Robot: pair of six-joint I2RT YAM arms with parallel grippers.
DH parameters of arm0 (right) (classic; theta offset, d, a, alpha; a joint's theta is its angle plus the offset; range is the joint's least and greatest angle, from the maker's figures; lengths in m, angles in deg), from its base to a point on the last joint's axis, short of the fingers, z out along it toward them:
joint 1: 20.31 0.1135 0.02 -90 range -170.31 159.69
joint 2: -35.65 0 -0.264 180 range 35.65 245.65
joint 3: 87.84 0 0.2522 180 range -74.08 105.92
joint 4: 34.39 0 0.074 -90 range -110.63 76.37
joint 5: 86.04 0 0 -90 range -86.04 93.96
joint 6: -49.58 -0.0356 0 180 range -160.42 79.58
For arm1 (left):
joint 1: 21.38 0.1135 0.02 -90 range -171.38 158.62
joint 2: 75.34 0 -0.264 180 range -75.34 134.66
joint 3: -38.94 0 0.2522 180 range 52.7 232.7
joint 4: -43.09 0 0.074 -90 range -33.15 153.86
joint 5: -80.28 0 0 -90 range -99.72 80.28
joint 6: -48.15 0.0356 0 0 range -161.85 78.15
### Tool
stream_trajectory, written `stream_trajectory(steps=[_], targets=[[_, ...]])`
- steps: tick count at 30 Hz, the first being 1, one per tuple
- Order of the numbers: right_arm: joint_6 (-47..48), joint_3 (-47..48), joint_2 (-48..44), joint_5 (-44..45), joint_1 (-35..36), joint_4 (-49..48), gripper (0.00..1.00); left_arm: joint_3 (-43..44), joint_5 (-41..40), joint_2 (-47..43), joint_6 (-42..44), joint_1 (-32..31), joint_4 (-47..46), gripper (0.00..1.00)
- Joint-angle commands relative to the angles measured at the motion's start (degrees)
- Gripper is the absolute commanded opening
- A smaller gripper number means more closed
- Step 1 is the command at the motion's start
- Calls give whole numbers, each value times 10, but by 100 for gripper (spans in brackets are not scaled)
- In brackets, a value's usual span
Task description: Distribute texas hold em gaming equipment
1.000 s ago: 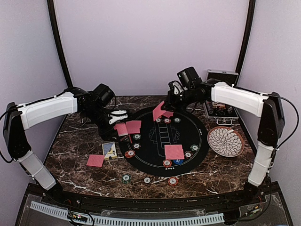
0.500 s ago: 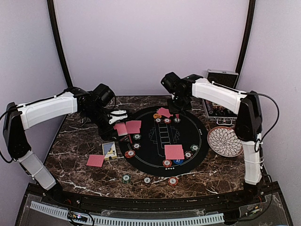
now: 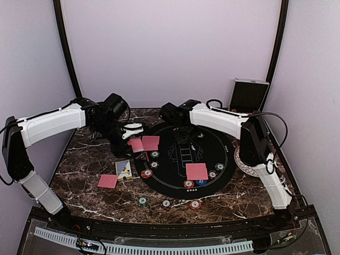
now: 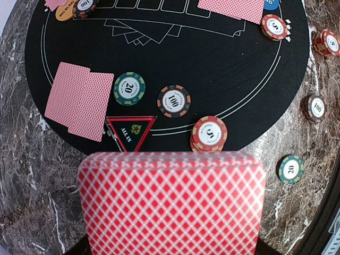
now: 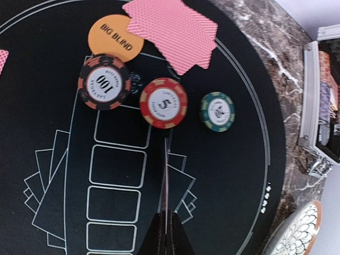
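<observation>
My left gripper (image 3: 133,129) holds a red-backed deck of cards (image 4: 172,202), which fills the low part of the left wrist view and hides the jaws. My right gripper (image 5: 166,226) is shut on one card (image 5: 166,175), seen edge-on above the black round mat (image 3: 223,146). Below that card lie a red chip (image 5: 163,102), a black chip (image 5: 103,82), a green chip (image 5: 217,111), an orange BIG BLIND disc (image 5: 114,36) and two face-down cards (image 5: 172,29). More card pairs lie on the mat's left (image 3: 144,144) and near (image 3: 196,171) sides.
A lone card (image 3: 108,181) and a card box (image 3: 124,169) lie left of the mat. Three chips (image 3: 166,203) sit near the table's front. An ALL IN triangle (image 4: 130,131) marks the mat. The open case (image 3: 247,95) stands back right. The patterned plate (image 5: 297,234) is partly behind my right arm.
My right arm has turned and come down over the mat's far edge, and the pair of cards seen at its fingers now lies there. The left arm has not moved.
</observation>
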Motion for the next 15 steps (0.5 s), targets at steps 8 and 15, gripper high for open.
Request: stream_trajectory(steps=[8,15], targets=[[-4,70,74,-70,17,-13,7,-1,8,-30,-7,2,-6,0],[1,76,87,-100,17,-67,19,2,10,-27,-6,3,-6,0]])
